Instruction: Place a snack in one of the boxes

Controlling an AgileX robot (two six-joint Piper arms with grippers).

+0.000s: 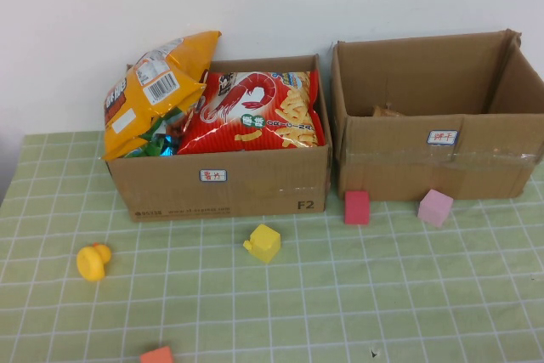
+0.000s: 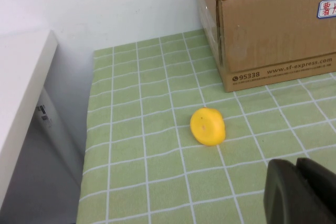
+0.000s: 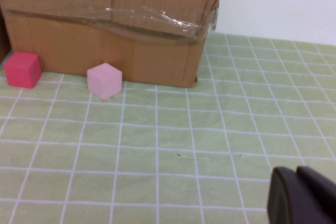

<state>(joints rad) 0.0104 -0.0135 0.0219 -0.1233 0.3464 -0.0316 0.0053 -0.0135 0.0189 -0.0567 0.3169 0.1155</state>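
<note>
A: From the high view, what do you see on your surface [image 1: 357, 295]?

B: You see a green cloth with a white grid on it. At the back stand two corrugated cardboard boxes. The left box [image 1: 255, 189] is filled with snacks: a glossy red shrimp-chip bag [image 1: 255, 112] lying flat and an orange crinkled bag [image 1: 149, 95] that leans over the rim. The right box [image 1: 442, 163] is wider, with clear wrinkled tape along its front, and it is nearly empty. Each box has a small white label with red writing. A red cube [image 1: 357, 207] and a pink cube [image 1: 435, 207] touch the front of the right box. A yellow block [image 1: 263, 243] and a round yellow duck toy [image 1: 93, 261] lie nearer to you. An orange block [image 1: 157, 355] is at the near edge. No arm shows in this view.

A: And your left wrist view?

B: The left gripper [image 2: 298, 191] hovers over the cloth, dark and smooth, its fingers pressed together and holding nothing. The duck toy [image 2: 208, 126] lies near it, and the corner of the left box [image 2: 273, 40] is behind.

A: Your right wrist view?

B: The right gripper [image 3: 299, 195] also has its fingers closed and empty, above the cloth. The taped box [image 3: 105, 35] is ahead, with both cubes against it.
</note>
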